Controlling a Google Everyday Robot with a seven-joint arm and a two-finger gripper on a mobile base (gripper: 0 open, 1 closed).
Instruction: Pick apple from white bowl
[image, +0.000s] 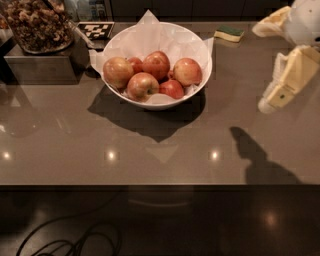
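The white bowl (197, 45), lined with crinkled white paper, stands at the back middle of the grey counter. It holds several apples. The pinkish-red apple (187, 71) with a paler side lies at the bowl's right, beside a small deep-red one (172, 89). Bigger yellow-orange apples lie at the left (118, 71) and front (142, 86). My gripper (259, 69) hangs above the counter to the right of the bowl, well apart from it, open and empty, with its cream fingers (282, 85) pointing left.
A grey box (40, 65) with a container of brown snacks (37, 22) stands at the back left, with a checkered marker tag (97, 30) next to it. A yellow-green sponge (229, 33) lies behind the bowl at the right. The counter's front edge (160, 184) runs across the lower frame.
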